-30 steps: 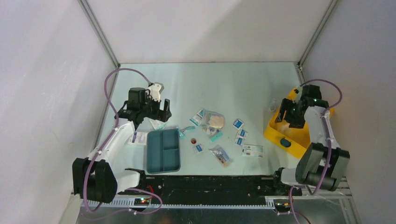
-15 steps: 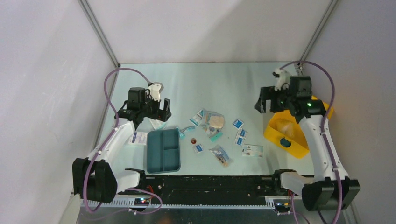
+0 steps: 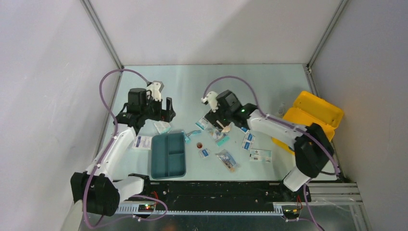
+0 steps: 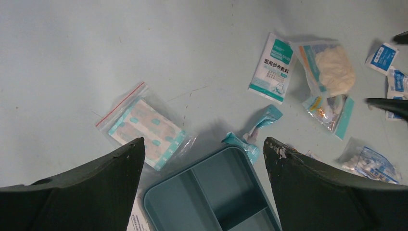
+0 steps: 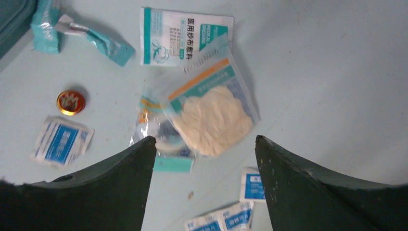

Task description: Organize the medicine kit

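The yellow medicine kit lies open at the right edge of the table. My right gripper is open and empty, hovering over the pile of packets in the middle. In the right wrist view its jaws straddle a clear bag with a beige pad. My left gripper is open and empty, above the far end of the teal divided tray. In the left wrist view the tray lies between the jaws, with a zip bag of plasters to the left.
A white-and-teal packet, a small red tin and several white-and-blue packets lie scattered mid-table. A twisted teal wrapper lies by the tray's corner. A white leaflet lies left of the tray. Walls enclose three sides.
My right arm has swung left from the yellow kit to above the packets in the middle, leaving the kit uncovered. My left gripper has risen slightly.
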Tool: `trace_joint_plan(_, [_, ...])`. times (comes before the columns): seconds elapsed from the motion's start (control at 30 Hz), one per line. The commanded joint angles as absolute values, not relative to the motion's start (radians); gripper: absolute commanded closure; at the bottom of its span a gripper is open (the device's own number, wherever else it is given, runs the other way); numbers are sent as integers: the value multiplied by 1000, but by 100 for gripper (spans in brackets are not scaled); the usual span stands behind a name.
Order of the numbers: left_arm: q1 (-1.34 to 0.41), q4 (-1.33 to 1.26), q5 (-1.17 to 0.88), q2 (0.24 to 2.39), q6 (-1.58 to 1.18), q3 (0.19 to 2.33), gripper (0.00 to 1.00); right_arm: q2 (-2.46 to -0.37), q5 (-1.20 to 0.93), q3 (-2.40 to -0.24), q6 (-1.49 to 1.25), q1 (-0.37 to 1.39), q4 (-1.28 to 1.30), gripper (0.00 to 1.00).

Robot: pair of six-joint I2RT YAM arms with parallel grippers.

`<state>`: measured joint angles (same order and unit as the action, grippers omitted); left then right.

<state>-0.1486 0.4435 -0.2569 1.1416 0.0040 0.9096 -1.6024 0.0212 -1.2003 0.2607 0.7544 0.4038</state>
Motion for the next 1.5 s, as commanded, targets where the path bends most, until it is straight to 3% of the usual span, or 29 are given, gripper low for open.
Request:
trace_joint_plan(0.0, [-153,441,-229,1047,-48,888,2,-1731,296,-1287,180,821,260,23])
trace_joint_plan(0.2, [-153,440,-217,1024,-37,886,2,-1870,295,-1387,134,868,319,29])
trace_joint_plan(0.57, [-153,431,-248,1060,-32,889,2,-1893,366,-1388,147,977,331,31])
trace_joint_plan(0.8, [-153,430,-252,1048,-30,884,2,-1955,427,-1404,104,978,345,43])
trace_joint_plan(1.03, [-153,430,-253,1036,-28,882,2,-2000,491,-1441,97,980,375,47])
trace_joint_plan(1.27, [-154,431,-258,1040,-22,883,3,-1938,493,-1440,108,974,389,76])
trace_joint_plan(1.37, [-153,427,-259,1049,-19,885,3,-1907,474,-1440,115,960,398,98])
trace_joint_plan(1.47, [-152,426,-268,1062,-17,894,3,-1869,469,-1440,128,942,405,100])
